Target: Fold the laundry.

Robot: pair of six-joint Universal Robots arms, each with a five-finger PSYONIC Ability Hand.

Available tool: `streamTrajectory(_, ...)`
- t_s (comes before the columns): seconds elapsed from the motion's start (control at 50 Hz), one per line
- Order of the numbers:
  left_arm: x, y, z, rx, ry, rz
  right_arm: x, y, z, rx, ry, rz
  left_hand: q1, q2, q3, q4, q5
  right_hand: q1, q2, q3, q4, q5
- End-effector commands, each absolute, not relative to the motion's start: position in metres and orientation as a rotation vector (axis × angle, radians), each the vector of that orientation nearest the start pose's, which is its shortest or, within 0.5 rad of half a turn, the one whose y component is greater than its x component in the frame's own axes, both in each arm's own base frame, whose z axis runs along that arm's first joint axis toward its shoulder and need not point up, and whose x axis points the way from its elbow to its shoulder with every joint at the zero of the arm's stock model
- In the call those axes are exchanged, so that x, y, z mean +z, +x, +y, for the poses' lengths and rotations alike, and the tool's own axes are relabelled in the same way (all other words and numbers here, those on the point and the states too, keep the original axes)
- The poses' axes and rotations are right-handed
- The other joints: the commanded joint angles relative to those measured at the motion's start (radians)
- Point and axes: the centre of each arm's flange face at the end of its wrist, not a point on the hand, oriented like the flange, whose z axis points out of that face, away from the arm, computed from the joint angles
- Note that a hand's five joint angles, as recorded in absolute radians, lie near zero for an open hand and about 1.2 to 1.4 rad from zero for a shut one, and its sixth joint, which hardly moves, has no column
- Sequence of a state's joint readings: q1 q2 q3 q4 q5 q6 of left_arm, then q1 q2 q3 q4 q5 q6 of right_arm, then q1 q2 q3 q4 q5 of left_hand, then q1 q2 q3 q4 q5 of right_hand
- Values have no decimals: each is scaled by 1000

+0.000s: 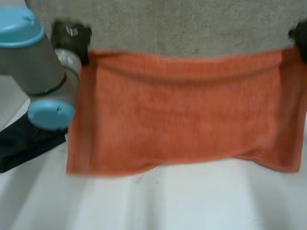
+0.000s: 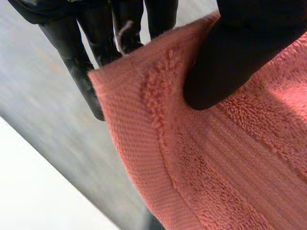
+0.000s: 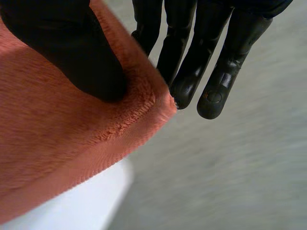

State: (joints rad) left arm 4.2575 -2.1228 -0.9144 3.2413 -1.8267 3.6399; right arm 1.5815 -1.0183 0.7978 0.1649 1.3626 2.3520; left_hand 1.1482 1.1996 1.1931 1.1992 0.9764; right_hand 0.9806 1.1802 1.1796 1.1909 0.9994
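An orange towel (image 1: pixel 177 112) hangs spread wide above the white table (image 1: pixel 158 201), its lower edge sagging near the table surface. My left hand (image 1: pixel 72 38) pinches the towel's upper left corner. In the left wrist view the thumb (image 2: pixel 230 62) presses the orange towel (image 2: pixel 216 163) against the fingers (image 2: pixel 81 72) behind the corner. My right hand (image 1: pixel 300 36) holds the upper right corner. In the right wrist view its thumb (image 3: pixel 72 52) lies on the orange towel (image 3: pixel 53 139), with the fingers (image 3: pixel 216 72) straight behind the corner.
A grey carpeted floor (image 1: pixel 168 24) lies beyond the table's far edge. A dark cloth (image 1: pixel 24 141) lies at the table's left side, under my left arm (image 1: pixel 38 62).
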Motion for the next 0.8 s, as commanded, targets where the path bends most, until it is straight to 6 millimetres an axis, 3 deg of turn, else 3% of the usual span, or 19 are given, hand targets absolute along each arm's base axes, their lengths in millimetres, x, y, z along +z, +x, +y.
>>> streamTrajectory(0.02, 407, -298, -354, -2682, 284, 1314, 423, 157, -436, -3155, -779, 1475, 248, 197, 203, 197, 245, 416, 216, 217, 205, 222)
streamTrajectory(0.06, 430, -296, -341, -2754, 226, 1220, 439, 154, -429, -3181, -678, 1365, 248, 197, 203, 197, 245, 416, 216, 217, 205, 222)
streamTrajectory(0.1, 437, -295, -332, -2770, 211, 1207, 440, 153, -428, -3164, -642, 1351, 248, 197, 203, 197, 245, 416, 216, 217, 205, 222)
streamTrajectory(0.2, 424, -291, -327, -2772, 210, 1292, 426, 155, -428, -3086, -655, 1425, 248, 197, 203, 197, 245, 416, 216, 217, 205, 222)
streamTrajectory(0.36, 353, -277, -335, -2617, 289, 1562, 365, 158, -434, -2851, -799, 1648, 248, 197, 203, 197, 245, 416, 216, 217, 205, 222)
streamTrajectory(0.38, 334, -276, -334, -2567, 328, 1624, 348, 162, -434, -2776, -854, 1684, 248, 197, 203, 197, 245, 416, 216, 217, 205, 222)
streamTrajectory(0.44, 303, -275, -331, -2485, 379, 1719, 311, 167, -434, -2626, -947, 1761, 248, 197, 203, 197, 245, 416, 216, 217, 205, 222)
streamTrajectory(0.46, 283, -273, -328, -2429, 413, 1777, 285, 170, -433, -2525, -1008, 1813, 248, 197, 203, 197, 245, 416, 216, 217, 205, 222)
streamTrajectory(0.52, 248, -271, -325, -2329, 467, 1870, 247, 174, -432, -2396, -1085, 1889, 248, 197, 203, 197, 245, 416, 216, 217, 205, 222)
streamTrajectory(0.54, 221, -271, -324, -2255, 507, 1940, 223, 175, -429, -2323, -1135, 1933, 248, 197, 203, 197, 245, 416, 216, 217, 205, 222)
streamTrajectory(0.62, 168, -271, -319, -2086, 592, 2064, 176, 172, -425, -2198, -1254, 2033, 248, 197, 203, 197, 245, 416, 216, 217, 205, 222)
streamTrajectory(0.7, 145, -269, -308, -1990, 652, 2121, 147, 153, -421, -2082, -1351, 2169, 248, 197, 203, 197, 245, 416, 216, 217, 205, 222)
streamTrajectory(0.76, 139, -266, -299, -1940, 680, 2149, 146, 145, -409, -1951, -1374, 2266, 248, 197, 203, 197, 245, 416, 216, 217, 205, 222)
streamTrajectory(0.8, 150, -261, -290, -1926, 694, 2142, 151, 141, -400, -1874, -1365, 2313, 248, 197, 203, 197, 245, 416, 216, 217, 205, 222)
